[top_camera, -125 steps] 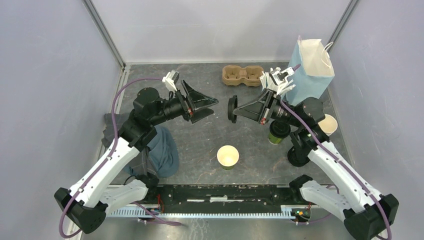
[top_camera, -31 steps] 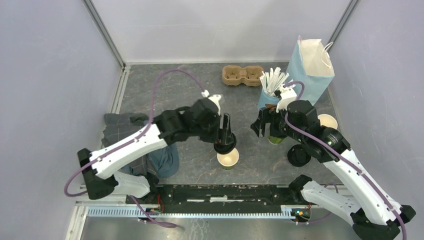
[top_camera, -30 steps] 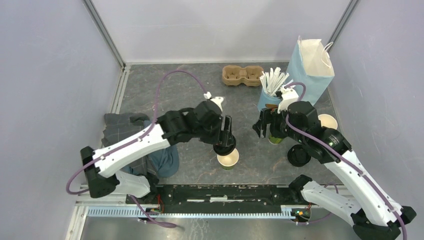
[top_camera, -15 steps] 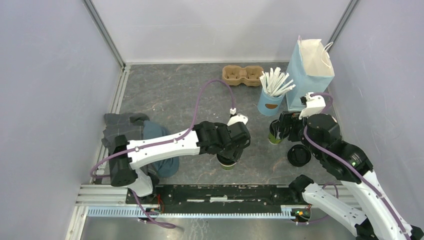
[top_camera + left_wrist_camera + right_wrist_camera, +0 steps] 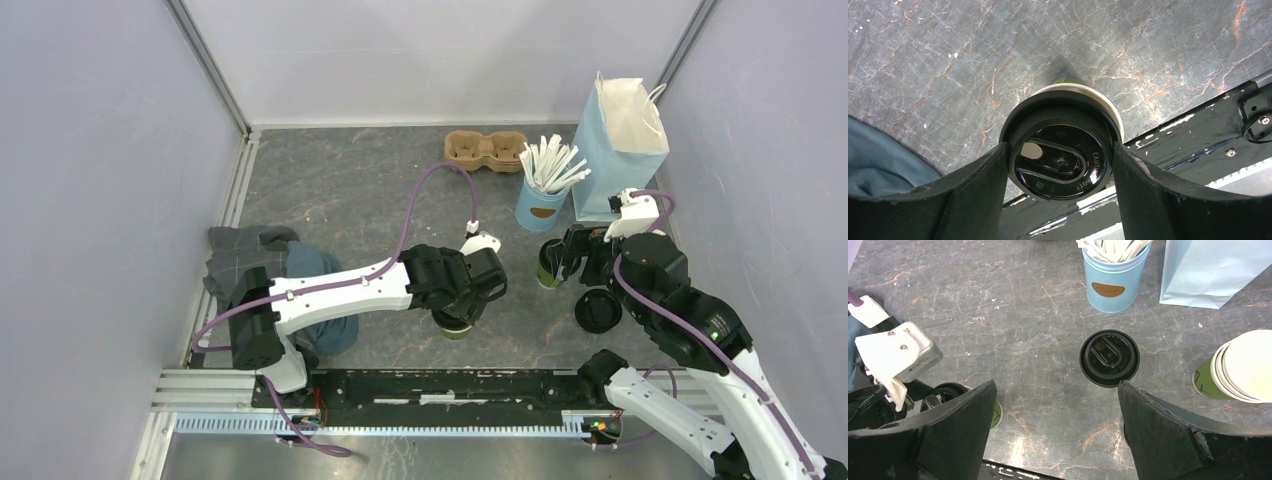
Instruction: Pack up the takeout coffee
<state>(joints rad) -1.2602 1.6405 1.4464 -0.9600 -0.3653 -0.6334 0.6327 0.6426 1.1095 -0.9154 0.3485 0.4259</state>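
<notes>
Counter: grey marbled slab that carries everything.
Blue bag: stands upright with its mouth open in the far right corner. It is taller than the cup, so entry is probably from above.
Right hand: fingers wide apart and holding nothing, over another lid toward the right edge.
Left hand: clamped across the black lid, by the middle of the near edge.
Takeout coffee: dark-green paper cup, upright under the left hand. It is likely light and thin-walled, and it would crush under a hard squeeze. Its fill cannot be told, so keep it level. Best hold is the wall just under the stiff rolled rim.
Black lid: smooth, stiff and probably slippery. The cream rim shows along one side, so full seating is uncertain, and lifting by the lid alone looks risky.
</notes>
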